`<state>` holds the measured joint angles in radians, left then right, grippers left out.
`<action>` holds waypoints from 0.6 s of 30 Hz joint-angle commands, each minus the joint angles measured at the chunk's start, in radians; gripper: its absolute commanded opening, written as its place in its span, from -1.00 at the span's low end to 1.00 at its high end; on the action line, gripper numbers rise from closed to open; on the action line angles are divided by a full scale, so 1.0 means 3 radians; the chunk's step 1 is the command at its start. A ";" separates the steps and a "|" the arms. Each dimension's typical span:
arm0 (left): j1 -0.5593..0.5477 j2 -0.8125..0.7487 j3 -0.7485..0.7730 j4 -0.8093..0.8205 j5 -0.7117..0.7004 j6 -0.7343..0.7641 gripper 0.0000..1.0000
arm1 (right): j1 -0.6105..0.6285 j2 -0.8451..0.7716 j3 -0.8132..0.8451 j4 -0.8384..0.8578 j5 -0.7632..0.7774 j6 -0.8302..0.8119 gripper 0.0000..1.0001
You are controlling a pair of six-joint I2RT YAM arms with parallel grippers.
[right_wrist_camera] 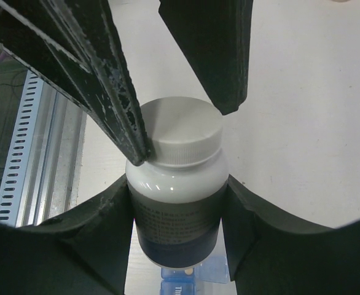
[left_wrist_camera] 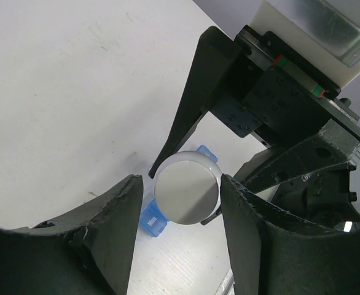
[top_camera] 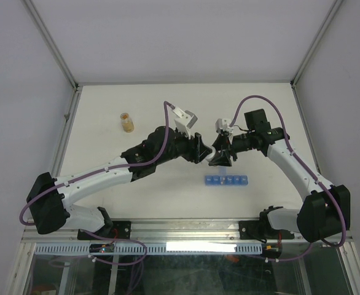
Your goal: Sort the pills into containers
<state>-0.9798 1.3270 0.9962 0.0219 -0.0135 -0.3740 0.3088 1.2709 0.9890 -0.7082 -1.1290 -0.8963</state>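
A white pill bottle [right_wrist_camera: 177, 203] with a white ribbed cap [right_wrist_camera: 183, 138] is held in the air by my right gripper [right_wrist_camera: 179, 184], which is shut on its body. My left gripper [left_wrist_camera: 183, 184] is open around the cap [left_wrist_camera: 186, 187]: one finger touches the rim and a small gap shows at the other. Both grippers meet at mid-table, left gripper [top_camera: 206, 150] and right gripper [top_camera: 222, 155]. The blue pill-organizer strip [top_camera: 227, 180] lies on the table just below them. It also shows in the left wrist view [left_wrist_camera: 150, 218] and the right wrist view [right_wrist_camera: 180, 286], with a pill in one compartment.
A small clear bottle with orange-tan contents [top_camera: 126, 122] stands at the far left of the table. The metal frame rail [top_camera: 186, 228] runs along the near edge, and white walls enclose the table.
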 commanded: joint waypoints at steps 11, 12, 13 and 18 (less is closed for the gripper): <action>0.0126 0.0068 0.0152 0.0029 0.0709 0.0157 -0.76 | -0.0022 -0.0058 0.0145 0.0075 -0.0069 -0.0015 -1.00; 0.0163 0.0067 0.0139 0.0040 0.0855 0.0206 -0.82 | -0.0022 -0.0059 0.0146 0.0074 -0.0071 -0.0014 -1.00; 0.0200 0.0060 0.0120 0.0060 0.1040 0.0351 -0.91 | -0.0022 -0.0056 0.0145 0.0075 -0.0074 -0.0014 -1.00; 0.0372 0.0011 0.0009 0.0147 0.1870 0.1037 -1.00 | -0.0022 -0.0066 0.0145 0.0074 -0.0078 -0.0019 -1.00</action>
<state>-0.8955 1.3445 0.9993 0.0261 0.2848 -0.2474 0.3088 1.2709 0.9894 -0.7155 -1.1259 -0.8894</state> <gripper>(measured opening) 0.300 0.542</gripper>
